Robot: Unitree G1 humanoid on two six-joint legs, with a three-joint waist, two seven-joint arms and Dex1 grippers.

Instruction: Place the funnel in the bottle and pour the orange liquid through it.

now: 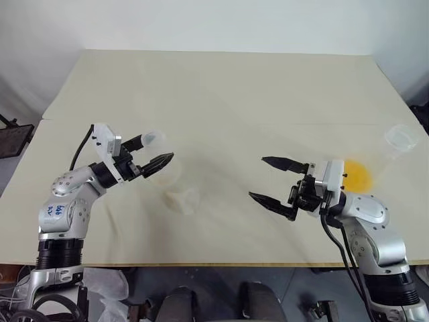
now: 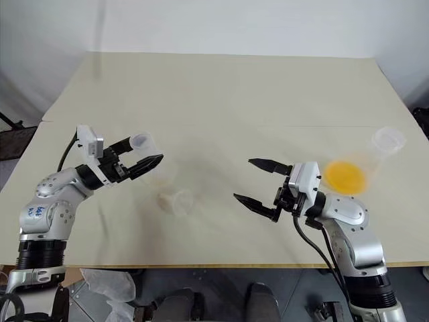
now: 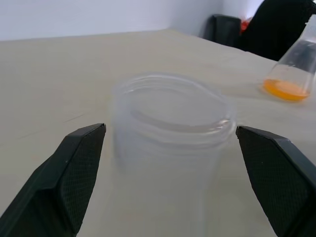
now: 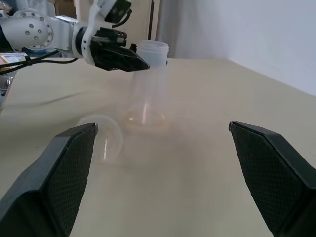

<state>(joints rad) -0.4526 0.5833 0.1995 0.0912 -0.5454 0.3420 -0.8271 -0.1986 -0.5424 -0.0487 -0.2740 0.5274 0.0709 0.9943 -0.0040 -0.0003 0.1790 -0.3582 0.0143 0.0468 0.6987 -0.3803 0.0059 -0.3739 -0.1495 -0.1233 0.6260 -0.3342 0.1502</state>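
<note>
My left pincer point(image 1: 153, 151) wide open around the bottle point(image 2: 149, 161) neck, not gripping.
Right pincer point(image 2: 257, 182) open, empty. Funnel point(image 2: 179, 200) lies beside bottle, near counter point(image 1: 221, 87) front-left; orange liquid point(image 2: 345, 176) in flask near right edge.

Matt beige table point(image 1: 221, 94); small clear glossy plastic bottle point(image 2: 155, 176); clear smooth plastic funnel point(image 4: 101, 138); matt black textured rubbery fingertips point(image 4: 74, 163).

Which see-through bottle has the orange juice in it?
The flask on the right side of the table, by the right gripper. Orange liquid sits in its wide bottom. The bottle between the left gripper's fingers looks empty.
</note>
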